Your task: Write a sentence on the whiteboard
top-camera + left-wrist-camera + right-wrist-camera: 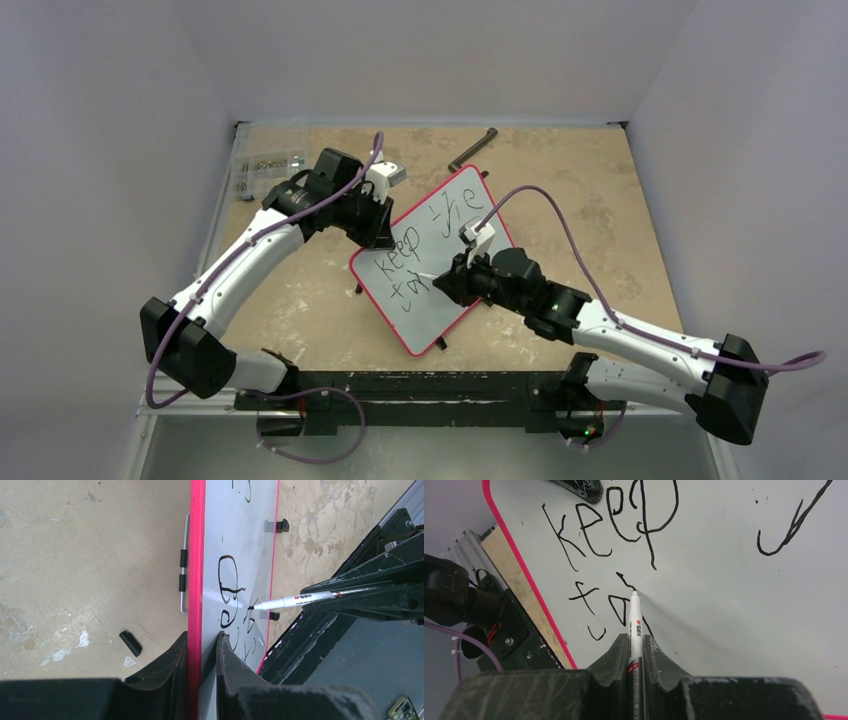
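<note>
The whiteboard [445, 315], pale with a red rim, is propped tilted in the middle of the table. My left gripper [385, 218] is shut on its upper-left rim; in the left wrist view [202, 637] one finger sits on each face. My right gripper [447, 283] is shut on a white marker [634, 615], whose black tip touches the board [734, 580]. The sentence [609, 525] reads "keep" with "the" beyond it, and a second line starts "fa" at the tip. The marker also shows in the left wrist view [295, 600].
A black hex key [472, 148] lies at the table's back, and a box of small parts [265, 165] at the back left. A black marker cap [130, 643] lies on the table beside the board. A wire handle [184, 562] sits behind the rim.
</note>
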`<state>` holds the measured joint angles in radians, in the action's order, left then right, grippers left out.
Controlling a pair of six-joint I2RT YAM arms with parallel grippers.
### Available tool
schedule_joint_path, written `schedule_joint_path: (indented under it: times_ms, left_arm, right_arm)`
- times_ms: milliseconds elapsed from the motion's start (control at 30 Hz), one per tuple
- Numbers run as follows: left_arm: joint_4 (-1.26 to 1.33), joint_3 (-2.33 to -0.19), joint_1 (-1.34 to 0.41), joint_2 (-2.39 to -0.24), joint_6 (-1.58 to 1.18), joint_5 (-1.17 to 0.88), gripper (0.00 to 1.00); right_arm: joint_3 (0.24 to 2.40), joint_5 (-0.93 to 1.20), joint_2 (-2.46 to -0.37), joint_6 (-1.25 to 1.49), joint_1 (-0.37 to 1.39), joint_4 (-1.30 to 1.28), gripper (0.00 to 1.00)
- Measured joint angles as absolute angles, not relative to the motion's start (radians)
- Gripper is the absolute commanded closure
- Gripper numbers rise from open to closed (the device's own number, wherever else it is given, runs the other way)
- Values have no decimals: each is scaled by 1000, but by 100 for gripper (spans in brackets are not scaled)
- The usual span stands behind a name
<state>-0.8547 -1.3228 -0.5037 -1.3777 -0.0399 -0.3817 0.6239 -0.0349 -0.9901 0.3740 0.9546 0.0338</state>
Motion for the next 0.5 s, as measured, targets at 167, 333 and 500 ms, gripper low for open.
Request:
schedule_joint_path:
  times_ms: [167, 333, 500]
  left_arm:
    - [-855, -1323, -505, -1376, -41, -382, 100]
    - [-855, -1323, -505, -1376, -41, -382, 100]
    - [-855, -1323, -505, -1376, -41, -382, 100]
  right_arm:
    - [625, -49, -968, 367, 954, -5, 100]
    - [635, -88, -939, 358, 954, -39, 100]
    - [636, -98, -938, 355, 954, -44, 100]
